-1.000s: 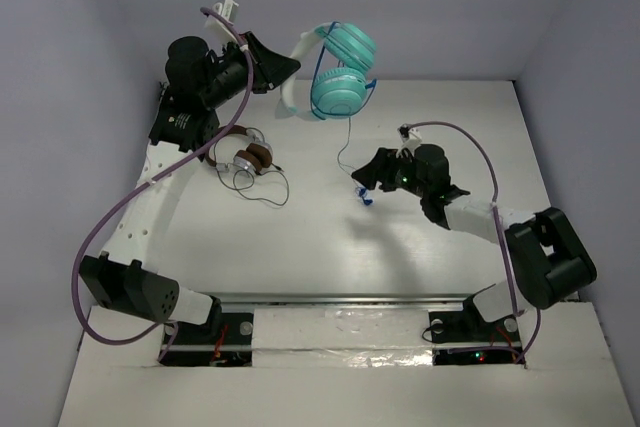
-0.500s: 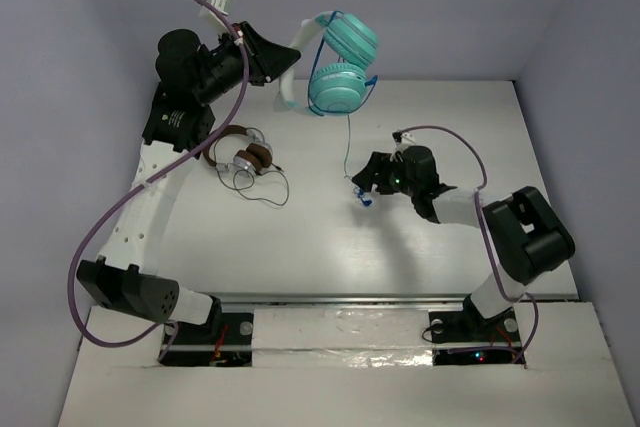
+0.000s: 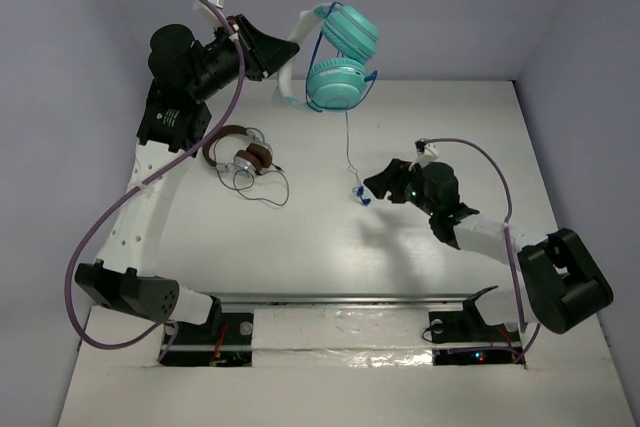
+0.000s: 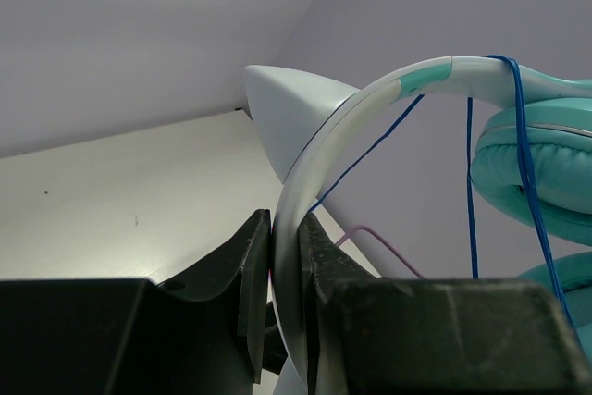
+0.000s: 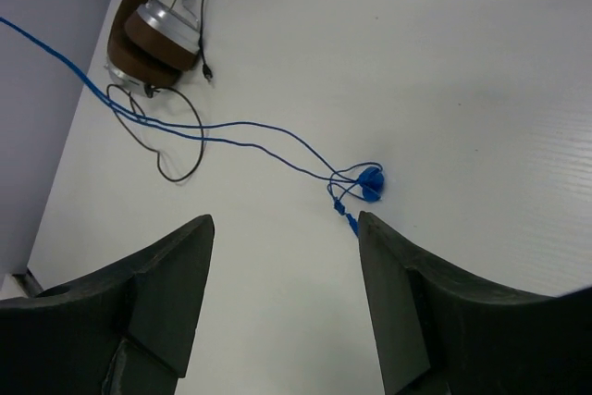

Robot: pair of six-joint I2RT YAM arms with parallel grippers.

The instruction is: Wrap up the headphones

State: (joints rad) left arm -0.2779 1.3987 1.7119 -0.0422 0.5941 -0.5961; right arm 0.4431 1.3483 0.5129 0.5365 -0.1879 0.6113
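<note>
The left arm [image 3: 140,207] rises from its base along the left side. It folds at the elbow near the base and reaches up and away to a raised wrist, which is turned to the right. The left gripper [image 3: 276,57] points right, well above the desk [image 3: 320,247]. Its jaws are clamped on the white headband of the headphones [image 3: 335,82], one finger on each face of the band in the left wrist view [image 4: 285,228].

The right arm [image 3: 490,232] folds at its elbow on the far right, and the forearm extends left and low. The right gripper [image 3: 372,187] points left near the desk surface. Its jaws are spread wide with nothing between them [image 5: 282,219].
</note>
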